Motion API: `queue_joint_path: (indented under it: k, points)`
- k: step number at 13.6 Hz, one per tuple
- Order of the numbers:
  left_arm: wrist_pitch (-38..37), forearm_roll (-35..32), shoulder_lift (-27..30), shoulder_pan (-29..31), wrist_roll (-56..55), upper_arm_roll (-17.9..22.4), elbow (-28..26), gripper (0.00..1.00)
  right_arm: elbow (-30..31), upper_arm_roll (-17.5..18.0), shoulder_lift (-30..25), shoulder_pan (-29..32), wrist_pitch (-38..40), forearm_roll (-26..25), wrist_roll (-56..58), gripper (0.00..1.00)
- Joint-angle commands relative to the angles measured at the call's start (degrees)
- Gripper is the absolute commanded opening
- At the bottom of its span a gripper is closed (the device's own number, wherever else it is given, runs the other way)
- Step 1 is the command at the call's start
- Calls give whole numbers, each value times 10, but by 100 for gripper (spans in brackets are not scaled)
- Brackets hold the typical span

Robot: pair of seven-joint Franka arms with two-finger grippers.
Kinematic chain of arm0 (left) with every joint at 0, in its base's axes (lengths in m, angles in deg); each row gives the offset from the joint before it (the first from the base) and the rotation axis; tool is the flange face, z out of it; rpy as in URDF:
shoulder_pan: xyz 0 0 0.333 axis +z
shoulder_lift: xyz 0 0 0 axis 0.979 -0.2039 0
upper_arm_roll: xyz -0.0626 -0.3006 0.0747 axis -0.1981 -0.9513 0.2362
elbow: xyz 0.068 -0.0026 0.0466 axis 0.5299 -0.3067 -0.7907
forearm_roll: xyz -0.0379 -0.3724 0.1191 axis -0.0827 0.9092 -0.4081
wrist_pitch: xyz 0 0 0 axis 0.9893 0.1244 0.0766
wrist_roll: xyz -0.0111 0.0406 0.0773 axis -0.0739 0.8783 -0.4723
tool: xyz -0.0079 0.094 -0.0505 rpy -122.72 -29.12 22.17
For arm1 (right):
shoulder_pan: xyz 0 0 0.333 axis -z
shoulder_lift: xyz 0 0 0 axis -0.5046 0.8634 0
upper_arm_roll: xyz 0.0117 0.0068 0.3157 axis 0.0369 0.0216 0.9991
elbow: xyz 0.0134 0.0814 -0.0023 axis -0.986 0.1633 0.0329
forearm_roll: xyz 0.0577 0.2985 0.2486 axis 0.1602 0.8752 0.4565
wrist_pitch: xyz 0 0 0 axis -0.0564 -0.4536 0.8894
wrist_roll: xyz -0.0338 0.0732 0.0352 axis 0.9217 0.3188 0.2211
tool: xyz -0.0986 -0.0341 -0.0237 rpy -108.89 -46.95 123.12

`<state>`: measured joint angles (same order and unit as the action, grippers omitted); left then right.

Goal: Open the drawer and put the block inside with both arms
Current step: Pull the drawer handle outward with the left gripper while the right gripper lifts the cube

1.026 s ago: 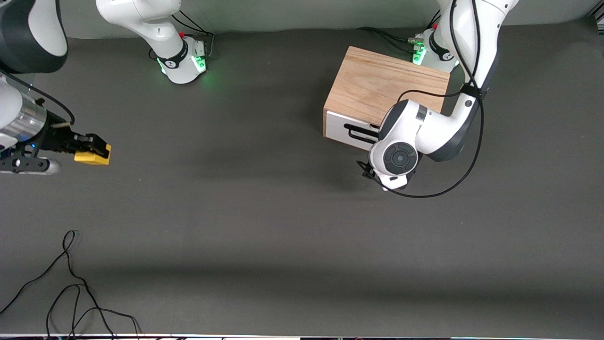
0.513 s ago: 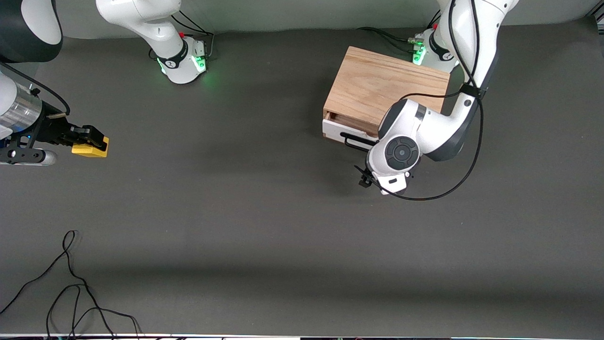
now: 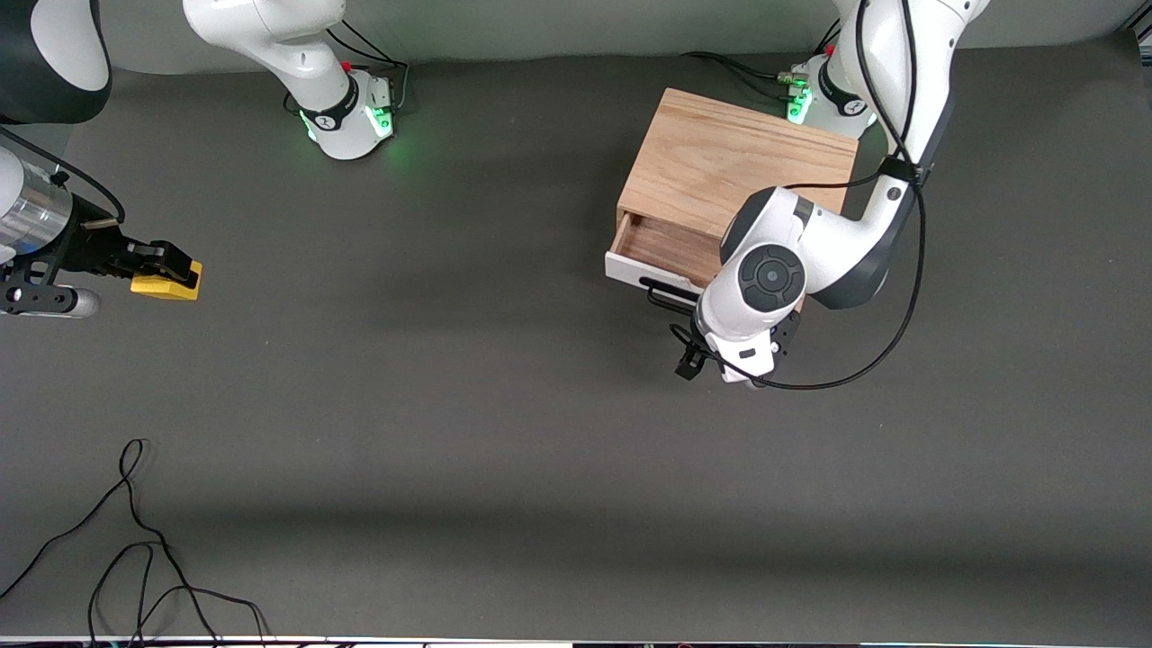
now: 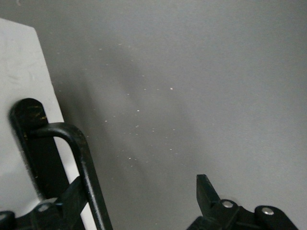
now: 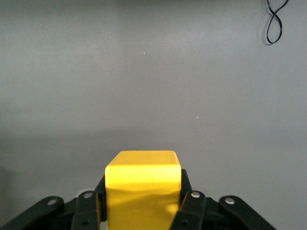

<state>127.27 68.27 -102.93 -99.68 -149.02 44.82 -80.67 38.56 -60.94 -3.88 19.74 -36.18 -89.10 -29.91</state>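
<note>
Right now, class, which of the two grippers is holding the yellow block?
The right gripper, toward the right arm's end of the table, is shut on the yellow block. The left gripper is at the drawer's black bar handle.

Dark grey tabletop (image 3: 450, 405), loose black cable (image 3: 135, 540), pale wall (image 3: 558, 22)

We see even, bright overhead light on the dark surface (image 3: 504, 405), with soft blurred shadows under the arms. Green glow spills around both bases. The handle (image 4: 81, 163) looks slightly soft close up.
</note>
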Motion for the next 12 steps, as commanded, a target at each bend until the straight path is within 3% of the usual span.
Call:
queue_joint_path:
  k: [1,5,9,12]
  points:
    - [27,-13,-13,-11,5,5,20,100,12,-1,-16,-2,0,-10,23,24]
    - [38,-13,-13,-10,39,6,28,100,12,-2,-16,-2,-4,-12,65,24]
    - [10,-13,1,-4,57,10,73,100,12,-2,-16,-2,-4,-13,67,24]
    - [-140,-21,4,14,79,12,202,100,12,-2,-16,-2,-4,-13,68,24]
